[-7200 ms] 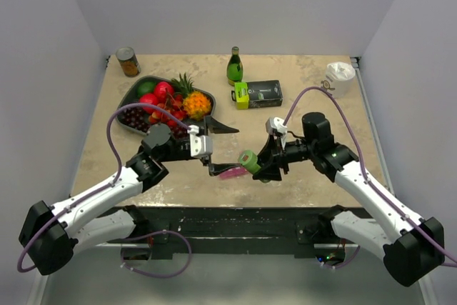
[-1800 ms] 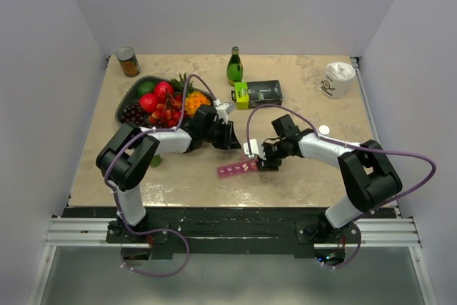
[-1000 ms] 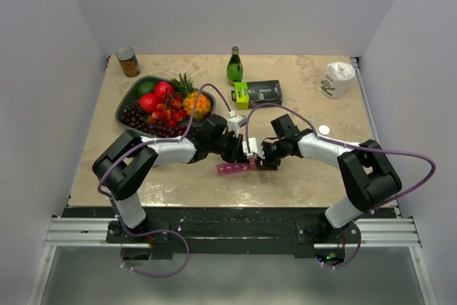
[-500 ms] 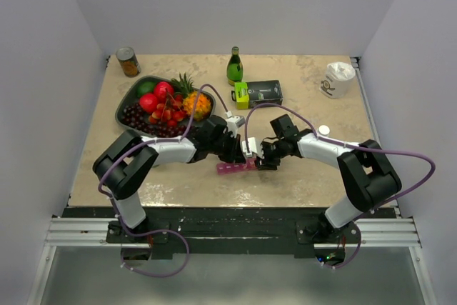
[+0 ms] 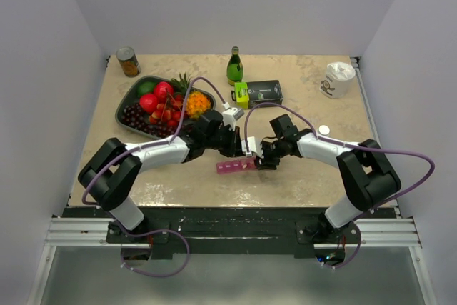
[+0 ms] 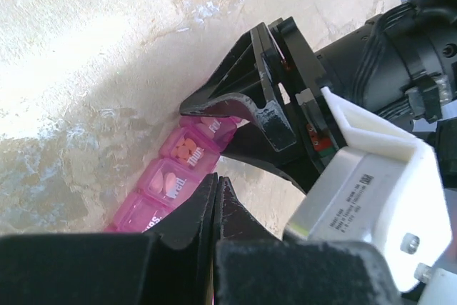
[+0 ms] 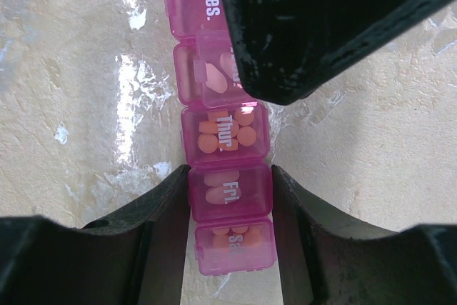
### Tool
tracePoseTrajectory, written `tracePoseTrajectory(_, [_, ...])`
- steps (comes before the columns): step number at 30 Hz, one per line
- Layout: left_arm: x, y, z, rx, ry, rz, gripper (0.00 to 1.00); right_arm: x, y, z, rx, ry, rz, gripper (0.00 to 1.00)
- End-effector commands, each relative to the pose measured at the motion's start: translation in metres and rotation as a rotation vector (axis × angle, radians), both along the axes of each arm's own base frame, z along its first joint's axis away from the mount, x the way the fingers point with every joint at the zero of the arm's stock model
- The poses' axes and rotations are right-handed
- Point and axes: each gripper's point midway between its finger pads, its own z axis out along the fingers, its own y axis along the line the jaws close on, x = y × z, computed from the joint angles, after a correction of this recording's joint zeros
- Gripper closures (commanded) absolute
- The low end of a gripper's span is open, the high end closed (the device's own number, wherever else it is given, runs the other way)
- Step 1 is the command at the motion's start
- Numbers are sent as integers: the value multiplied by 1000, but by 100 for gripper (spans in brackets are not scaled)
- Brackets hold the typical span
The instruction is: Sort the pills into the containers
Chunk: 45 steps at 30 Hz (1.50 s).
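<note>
The pink pill organiser (image 5: pixel 235 167) lay on the table (image 5: pixel 300 83) near its front edge, between the two arms. The right gripper (image 7: pixel 230 192) clamped the Fri compartment from both sides. The left gripper (image 6: pixel 216 185), fingers pressed together and empty, hung over the Wed lid and hid most of it. Beyond Tues, the strip ran out of frame in the right wrist view.

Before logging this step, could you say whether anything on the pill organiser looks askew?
Yes: on the translucent pink plastic pill organiser, the lid between Tues. and Thur. looks offset from its compartment, not flush like its neighbours. The shut left gripper is at it; the right gripper clamps the Fri. box.
</note>
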Motion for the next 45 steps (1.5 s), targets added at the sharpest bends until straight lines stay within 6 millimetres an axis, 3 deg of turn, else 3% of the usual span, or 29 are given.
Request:
tracePoseTrajectory(1, [1, -4, -15, 7, 36, -10, 100, 6, -2, -7, -36, -10, -10, 75])
tracePoseTrajectory(3, [-3, 1, -36, 45, 74, -10, 100, 5, -3, -7, -39, -6, -10, 75])
tracePoseTrajectory(7, [-28, 13, -97, 160, 203, -58, 100, 6, -3, -7, -39, -9, -13, 76])
tracePoseTrajectory(10, [-31, 29, -124, 238, 221, -31, 100, 7, -3, -8, -40, -5, -16, 76])
tracePoseTrajectory(12, [-30, 35, -128, 256, 213, -13, 100, 7, -3, -8, -40, -6, -18, 76])
tracePoseTrajectory(15, [-22, 31, -116, 229, 189, 2, 100, 7, -3, -8, -41, -3, -19, 76])
tracePoseTrajectory(17, [-15, 26, -97, 194, 155, 9, 100, 6, -3, -9, -43, -1, -20, 76])
tracePoseTrajectory(22, [0, 18, -31, 33, 79, 34, 100, 7, -2, -8, -38, 1, -22, 76])
tracePoseTrajectory(25, [5, 17, -5, -45, 67, 36, 100, 6, -1, -9, -39, 5, -19, 76])
tracePoseTrajectory(30, [4, 14, 17, -106, 58, 12, 100, 6, -2, -8, -38, 3, -21, 76])
tracePoseTrajectory(35, [5, 13, 19, -113, 58, 6, 100, 7, -2, -8, -40, 2, -23, 76])
tracePoseTrajectory(38, [-2, 11, 3, -107, 104, -15, 100, 7, -2, -9, -40, 2, -22, 76])
tracePoseTrajectory(41, [-14, 19, -46, -25, 195, -22, 100, 7, -2, -9, -41, 3, -24, 76])
tracePoseTrajectory(42, [-19, 23, -72, 17, 246, -18, 100, 7, -2, -9, -44, 3, -25, 76])
tracePoseTrajectory(45, [-34, 39, -125, 122, 336, -6, 100, 8, -2, -8, -44, -3, -28, 77])
